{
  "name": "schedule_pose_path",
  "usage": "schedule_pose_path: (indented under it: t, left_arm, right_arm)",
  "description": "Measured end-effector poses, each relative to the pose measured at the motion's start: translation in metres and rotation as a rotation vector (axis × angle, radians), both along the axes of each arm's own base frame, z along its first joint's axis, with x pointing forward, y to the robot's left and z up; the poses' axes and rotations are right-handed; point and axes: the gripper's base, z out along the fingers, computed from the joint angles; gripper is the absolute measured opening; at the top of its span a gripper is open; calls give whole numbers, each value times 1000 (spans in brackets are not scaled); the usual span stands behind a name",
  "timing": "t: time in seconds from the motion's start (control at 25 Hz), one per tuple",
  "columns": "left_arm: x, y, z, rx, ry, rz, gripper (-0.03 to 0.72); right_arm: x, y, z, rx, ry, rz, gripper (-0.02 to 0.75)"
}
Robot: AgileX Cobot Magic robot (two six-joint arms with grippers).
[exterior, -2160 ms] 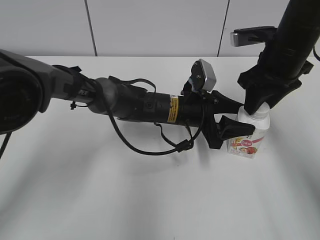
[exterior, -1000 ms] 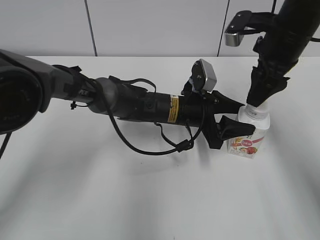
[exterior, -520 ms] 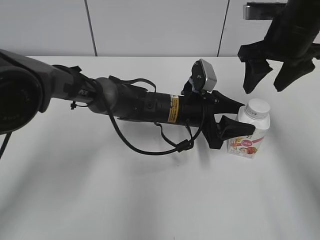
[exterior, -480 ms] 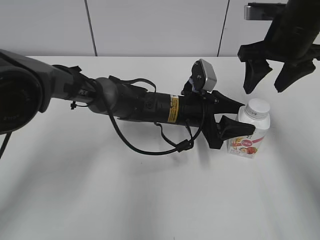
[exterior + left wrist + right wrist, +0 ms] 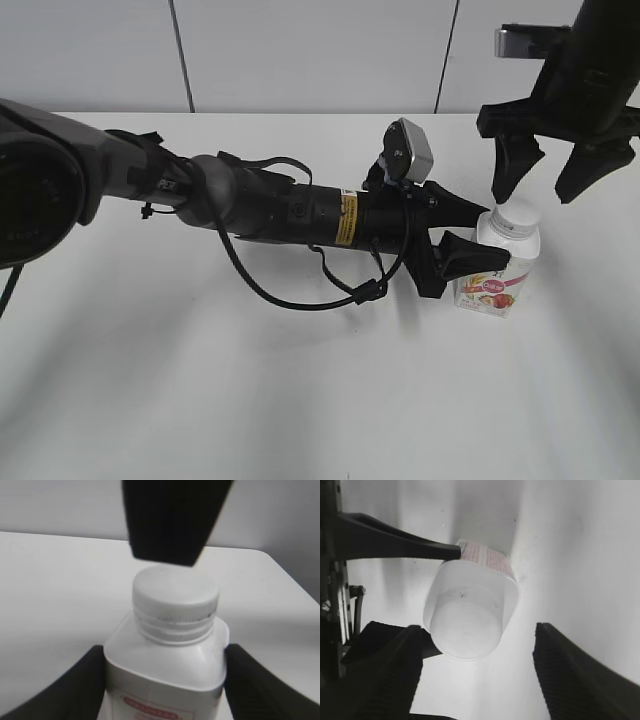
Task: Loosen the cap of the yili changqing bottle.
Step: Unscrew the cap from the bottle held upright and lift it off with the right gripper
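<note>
While I am watching the exterior view, my right gripper (image 5: 548, 182) is hanging with its two fingers spread wide apart, holding nothing. It is sitting just above the cap (image 5: 517, 214), at about 1 o'clock from it, and it is not touching it. My left gripper (image 5: 478, 240) is squeezing the yili changqing bottle (image 5: 497, 262) on both sides, high on its white body. The bottle is standing upright on the white table (image 5: 300, 390), toward 3 o'clock of the picture.

Earlier, the right fingers were pinched down on the cap. Now they are lifted off and opened wide. The bottle is staying in the same spot, and the cap is still on it.

My left wrist camera is showing the ridges under the cap (image 5: 175, 600) up close, and a dark finger (image 5: 172, 517) hanging over it. My right wrist camera is looking down onto the cap's round top (image 5: 465, 628), with the spread fingers (image 5: 580, 680) on both sides.
</note>
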Motion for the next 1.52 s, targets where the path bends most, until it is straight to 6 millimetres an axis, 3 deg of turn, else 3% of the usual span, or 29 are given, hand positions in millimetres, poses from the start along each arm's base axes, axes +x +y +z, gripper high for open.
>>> schedule_pose_path:
  t: [0.2, 0.6, 0.96, 1.16, 1.32, 1.52]
  left_arm:
    - [0, 0, 0, 0, 0, 0, 440]
    - [0, 0, 0, 0, 0, 0, 440]
    - [0, 0, 0, 0, 0, 0, 440]
    - [0, 0, 0, 0, 0, 0, 440]
    - [0, 0, 0, 0, 0, 0, 440]
    - [0, 0, 0, 1, 0, 0, 440]
  right_arm:
    - [-6, 1, -11, 15, 41, -9, 546]
    - [0, 4, -26, 36, 42, -25, 541]
    - [1, 3, -26, 24, 29, -20, 403]
    - [1, 2, -26, 11, 22, 0, 396]
    - [1, 3, -26, 9, -16, 284, 396]
    - [1, 4, -26, -15, -123, 1015, 396]
